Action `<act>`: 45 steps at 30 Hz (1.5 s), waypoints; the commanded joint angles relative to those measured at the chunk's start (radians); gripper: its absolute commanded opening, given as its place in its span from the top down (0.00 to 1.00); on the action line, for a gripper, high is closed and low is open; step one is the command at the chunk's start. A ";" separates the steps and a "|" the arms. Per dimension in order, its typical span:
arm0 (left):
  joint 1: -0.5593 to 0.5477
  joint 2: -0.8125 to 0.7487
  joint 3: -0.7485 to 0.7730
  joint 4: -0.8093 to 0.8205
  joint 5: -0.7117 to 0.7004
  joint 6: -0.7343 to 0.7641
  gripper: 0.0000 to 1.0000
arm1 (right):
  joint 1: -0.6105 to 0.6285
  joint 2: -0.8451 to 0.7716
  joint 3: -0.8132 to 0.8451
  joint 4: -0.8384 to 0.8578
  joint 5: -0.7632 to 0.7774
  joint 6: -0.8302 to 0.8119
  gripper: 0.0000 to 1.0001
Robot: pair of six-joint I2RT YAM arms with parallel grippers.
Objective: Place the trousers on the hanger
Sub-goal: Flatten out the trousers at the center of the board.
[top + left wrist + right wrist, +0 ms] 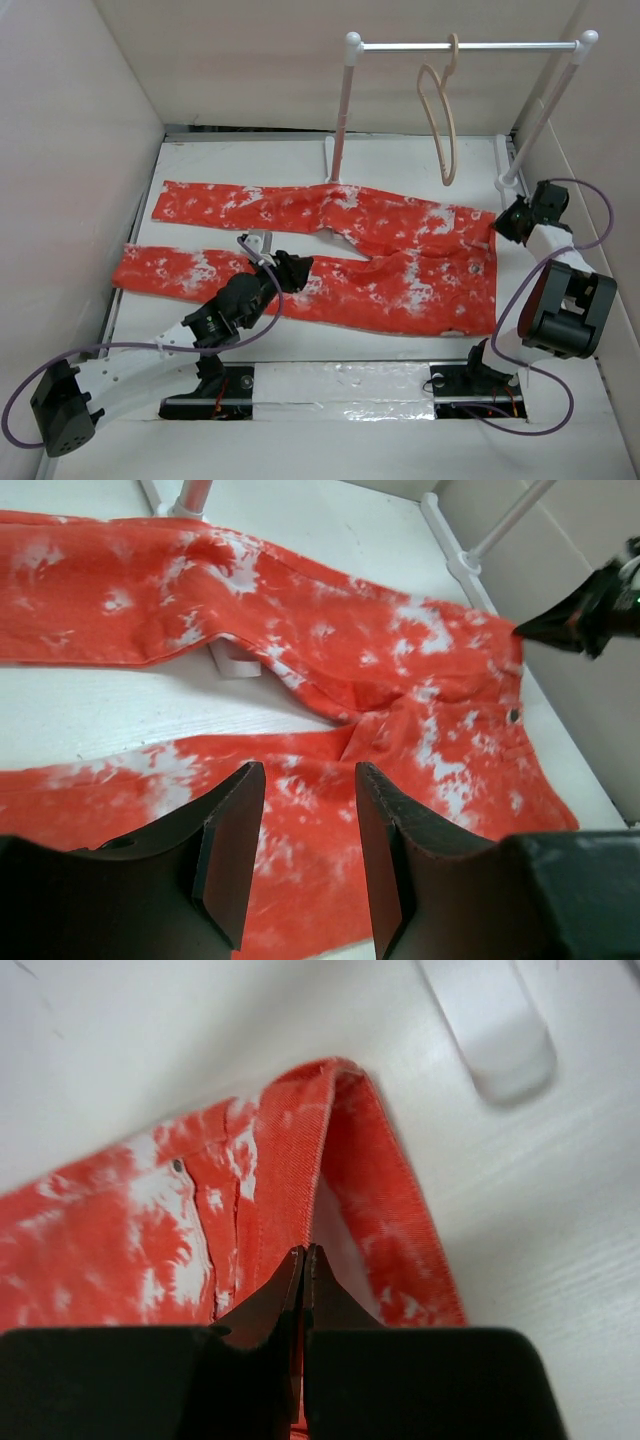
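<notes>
The fingers of the right gripper [305,1252] are pressed together on the raised waistband edge of the trousers [400,250], just before the right foot of the rack [480,46]. The fingers of the left gripper [310,770] are spread open over the leg farther from the rack. The pale hanger [440,110] is hung by its hook on the rack's rail, and below the rack the red-orange, white-blotched trousers are laid flat on the table [300,345].

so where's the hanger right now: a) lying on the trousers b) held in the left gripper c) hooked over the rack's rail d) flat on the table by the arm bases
c: the hanger hangs by its hook from the rack's rail, up beyond the trousers spread on the table.
</notes>
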 commanded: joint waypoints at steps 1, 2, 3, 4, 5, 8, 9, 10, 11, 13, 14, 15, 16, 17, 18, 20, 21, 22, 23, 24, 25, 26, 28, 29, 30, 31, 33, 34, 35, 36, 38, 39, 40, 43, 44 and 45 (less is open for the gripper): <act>0.001 0.021 -0.005 0.011 -0.035 -0.014 0.61 | -0.004 0.001 0.187 0.038 0.065 0.001 1.00; 0.001 0.031 -0.002 0.006 -0.048 -0.020 0.61 | -0.004 0.019 0.221 -0.002 0.085 -0.009 1.00; 0.001 0.036 0.001 0.003 -0.056 -0.025 0.61 | 0.005 0.057 0.253 -0.016 0.091 -0.031 1.00; 0.001 0.038 0.003 -0.006 -0.062 -0.028 0.61 | 0.005 0.079 0.283 -0.022 0.093 -0.042 1.00; 0.016 0.039 0.003 -0.009 -0.062 -0.035 0.60 | 0.016 0.100 0.331 -0.036 0.099 -0.052 1.00; 0.071 0.044 0.000 -0.009 -0.020 -0.049 0.60 | 0.027 0.165 0.402 -0.073 0.143 -0.069 1.00; 0.085 0.044 0.000 -0.007 -0.012 -0.060 0.60 | 0.036 0.176 0.412 -0.077 0.159 -0.069 1.00; 0.097 0.047 -0.009 -0.013 -0.009 -0.066 0.48 | 0.036 0.195 0.416 -0.085 0.169 -0.068 0.91; 0.119 0.056 -0.009 -0.018 -0.012 -0.072 0.45 | 0.065 0.205 0.422 -0.125 0.206 -0.065 0.72; 0.148 0.076 -0.008 -0.035 -0.030 -0.086 0.42 | 0.122 0.205 0.426 -0.139 0.232 -0.060 0.24; 0.162 0.084 -0.005 -0.047 -0.036 -0.095 0.42 | 0.142 0.188 0.409 -0.124 0.235 -0.059 0.21; 0.176 0.090 -0.002 -0.059 -0.042 -0.106 0.42 | 0.163 0.161 0.383 -0.102 0.234 -0.053 0.18; 0.192 0.097 0.006 -0.093 -0.049 -0.132 0.43 | 0.188 0.128 0.313 -0.075 0.231 -0.045 0.18; 0.212 0.099 0.007 -0.119 -0.061 -0.152 0.44 | 0.214 0.045 0.273 -0.024 0.240 -0.036 0.18; 0.234 0.094 0.012 -0.147 -0.067 -0.173 0.45 | 0.243 0.001 0.234 -0.006 0.251 -0.016 0.18; 0.282 0.059 0.014 -0.255 -0.126 -0.250 0.50 | 0.343 -0.144 0.110 0.057 0.265 -0.007 0.21; 0.282 0.042 0.006 -0.289 -0.162 -0.284 0.51 | 0.379 -0.192 0.070 0.076 0.271 0.006 0.31; 0.291 0.027 -0.015 -0.355 -0.193 -0.320 0.53 | 0.457 -0.240 0.024 0.109 0.269 0.007 0.39; 0.291 -0.003 -0.028 -0.378 -0.210 -0.387 0.54 | 0.499 -0.284 -0.066 0.167 0.245 0.007 0.47; 0.308 -0.014 -0.038 -0.383 -0.199 -0.411 0.54 | 0.540 -0.362 -0.106 0.177 0.240 0.016 0.70; 0.318 -0.021 -0.055 -0.414 -0.175 -0.426 0.58 | 0.626 -0.395 -0.142 0.208 0.243 0.023 0.83; 0.340 -0.021 -0.060 -0.417 -0.118 -0.440 0.60 | 0.669 -0.424 -0.200 0.231 0.251 0.026 0.90; 0.360 0.005 -0.059 -0.434 -0.066 -0.475 0.66 | 0.744 -0.479 -0.237 0.237 0.252 0.027 1.00; 0.372 0.051 -0.051 -0.452 -0.049 -0.501 0.67 | 0.816 -0.488 -0.251 0.245 0.243 0.027 1.00; 0.372 0.083 -0.039 -0.472 -0.044 -0.537 0.69 | 0.855 -0.493 -0.271 0.246 0.233 0.021 1.00; 0.372 0.113 -0.013 -0.515 -0.044 -0.552 0.72 | 0.895 -0.489 -0.275 0.249 0.225 0.021 1.00; 0.372 0.195 0.007 -0.538 -0.030 -0.577 0.77 | 1.032 -0.463 -0.291 0.272 0.217 0.024 1.00; 0.372 0.217 0.018 -0.527 -0.015 -0.578 0.78 | 1.074 -0.420 -0.291 0.271 0.223 0.027 1.00; 0.372 0.246 0.021 -0.517 0.015 -0.578 0.78 | 1.109 -0.395 -0.291 0.263 0.244 0.033 1.00; 0.372 0.257 0.021 -0.500 0.029 -0.577 0.79 | 1.161 -0.369 -0.292 0.271 0.245 0.056 1.00; 0.381 0.289 0.012 -0.429 0.065 -0.563 0.79 | 1.205 -0.292 -0.320 0.326 0.252 0.079 1.00; 0.395 0.303 0.014 -0.419 0.071 -0.560 0.79 | 1.220 -0.268 -0.331 0.346 0.255 0.104 1.00; 0.413 0.318 0.023 -0.402 0.076 -0.555 0.79 | 1.231 -0.242 -0.341 0.360 0.263 0.112 1.00; 0.465 0.387 0.041 -0.362 0.112 -0.523 0.79 | 1.231 -0.133 -0.346 0.398 0.257 0.130 1.00; 0.475 0.419 0.044 -0.351 0.126 -0.506 0.79 | 1.231 -0.105 -0.334 0.407 0.272 0.132 1.00; 0.487 0.435 0.046 -0.339 0.129 -0.500 0.79 | 1.231 -0.049 -0.325 0.410 0.278 0.130 1.00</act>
